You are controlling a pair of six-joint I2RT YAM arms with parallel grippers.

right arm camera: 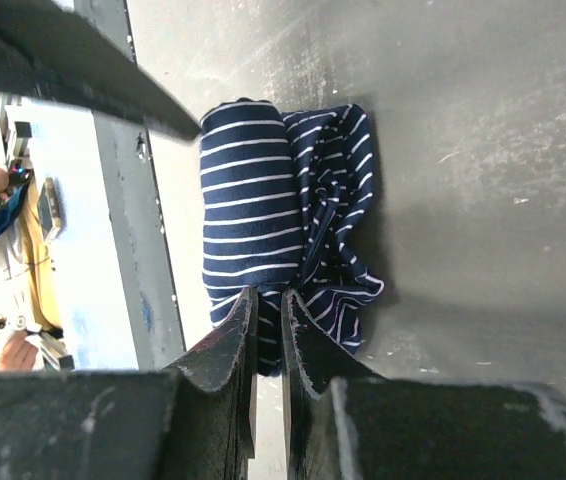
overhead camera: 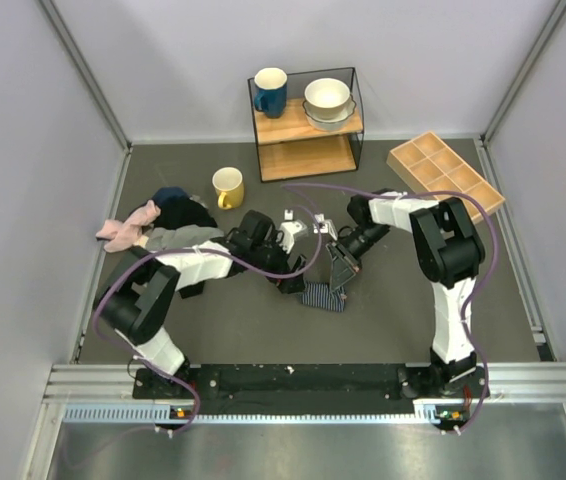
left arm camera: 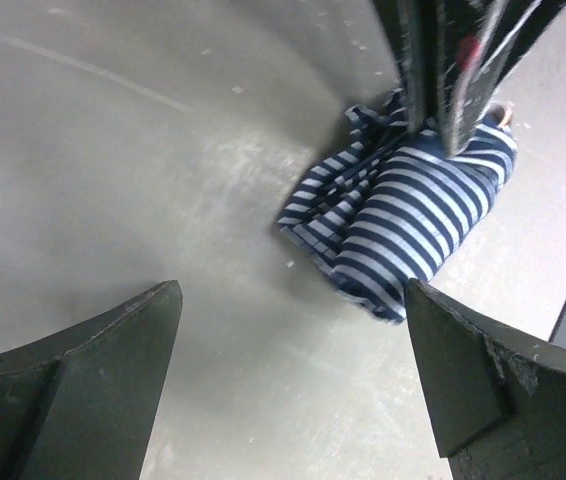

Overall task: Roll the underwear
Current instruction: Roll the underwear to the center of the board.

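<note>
Table: dark grey top with pale walls on three sides; both arm bases sit at its near edge.
Right arm: reaches from the near right corner toward the middle of the table.
Left arm: bends from the near left corner toward the middle of the table.
Shelf: stands at the far edge and carries a blue mug and stacked bowls.
Wooden tray: has compartments and lies near the far right corner.
Clothes pile: a pink cloth and a grey cloth lie by the left edge.
Underwear: lies near the middle of the table between the arms, one side a tight roll, the other loosely bunched.
Yellow mug: stands upright, just left of the shelf.
Right gripper: the fingers are pinched almost together on a thin fold of the underwear, where roll meets bunch.
Left gripper: spread wide and released, holding nothing, above bare table just short of the underwear.
</note>
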